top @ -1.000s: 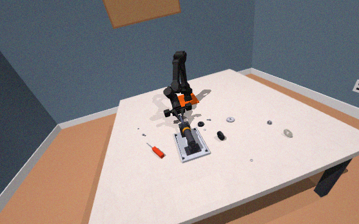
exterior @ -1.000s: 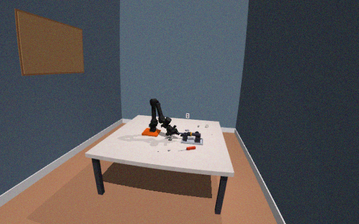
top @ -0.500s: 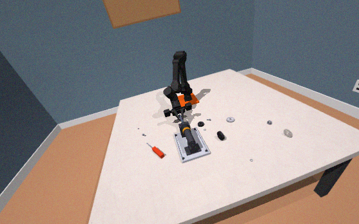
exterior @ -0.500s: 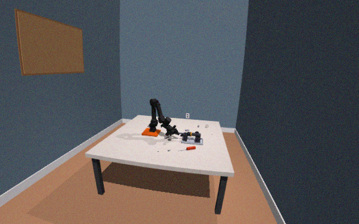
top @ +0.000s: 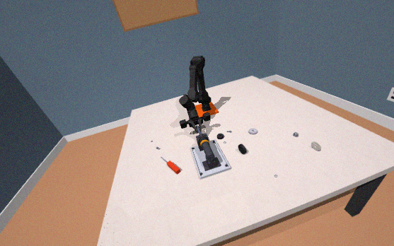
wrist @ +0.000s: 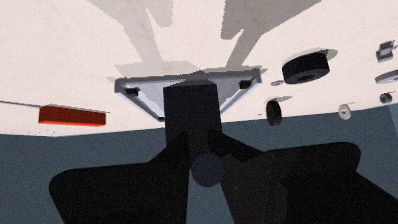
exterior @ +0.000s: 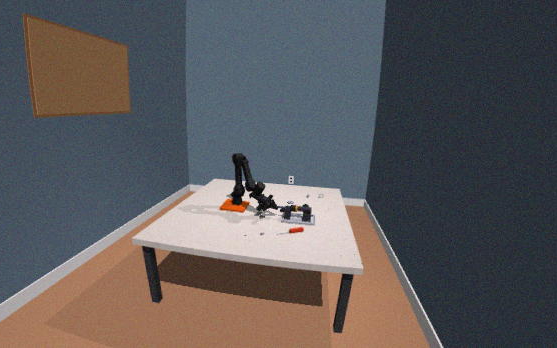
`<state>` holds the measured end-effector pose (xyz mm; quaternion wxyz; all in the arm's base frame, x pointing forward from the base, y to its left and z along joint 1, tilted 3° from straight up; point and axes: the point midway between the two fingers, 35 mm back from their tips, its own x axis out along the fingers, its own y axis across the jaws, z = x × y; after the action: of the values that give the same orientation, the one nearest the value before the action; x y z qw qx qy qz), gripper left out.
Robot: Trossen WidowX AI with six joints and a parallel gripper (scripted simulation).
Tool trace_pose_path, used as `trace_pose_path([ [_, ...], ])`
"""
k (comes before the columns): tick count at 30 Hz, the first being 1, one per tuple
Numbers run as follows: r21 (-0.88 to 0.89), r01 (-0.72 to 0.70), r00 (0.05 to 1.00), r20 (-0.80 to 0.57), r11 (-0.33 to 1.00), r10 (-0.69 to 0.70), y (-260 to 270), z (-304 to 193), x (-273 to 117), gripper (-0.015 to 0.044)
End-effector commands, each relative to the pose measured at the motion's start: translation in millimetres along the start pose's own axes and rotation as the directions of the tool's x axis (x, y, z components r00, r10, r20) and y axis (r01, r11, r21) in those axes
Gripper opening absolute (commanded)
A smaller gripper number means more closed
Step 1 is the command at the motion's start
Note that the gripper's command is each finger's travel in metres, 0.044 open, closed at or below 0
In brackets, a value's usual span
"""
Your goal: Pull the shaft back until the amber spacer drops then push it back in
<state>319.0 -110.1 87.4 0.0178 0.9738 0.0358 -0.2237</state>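
The grey baseplate [top: 216,174] [wrist: 150,82] carries two dark blocks. The big housing block [top: 201,138] [exterior: 286,213] [wrist: 191,110] stands on the arm's side, the other block [top: 211,163] [exterior: 307,214] at the far end. The amber spacer [top: 204,142] [exterior: 296,208] is up on the shaft line between them, right next to the big block, with dark parts beyond it. My gripper [top: 199,130] [exterior: 276,206] is shut on the shaft, whose round end [wrist: 207,170] shows between the fingers in the wrist view. The amber spacer is hidden behind the block in the wrist view.
A red screwdriver [top: 173,167] [exterior: 296,230] [wrist: 72,116] lies beside the baseplate. On its other side are two black wheels, one nearer [top: 220,136] [wrist: 306,67] and one farther [top: 242,149] [wrist: 274,113], and a pale ring [top: 252,131]. Several small parts lie around.
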Motion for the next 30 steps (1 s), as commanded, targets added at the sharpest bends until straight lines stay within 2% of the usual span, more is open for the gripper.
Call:
trace_pose_path([
  [1, -0.003, -0.001, 1.000, 0.001, 1.000, 0.001, 0.1, 0.7, -0.9, 0.0000],
  [30, -0.004, -0.001, 1.000, 0.001, 1.000, 0.001, 0.1, 2.3, -3.6, 0.0000],
])
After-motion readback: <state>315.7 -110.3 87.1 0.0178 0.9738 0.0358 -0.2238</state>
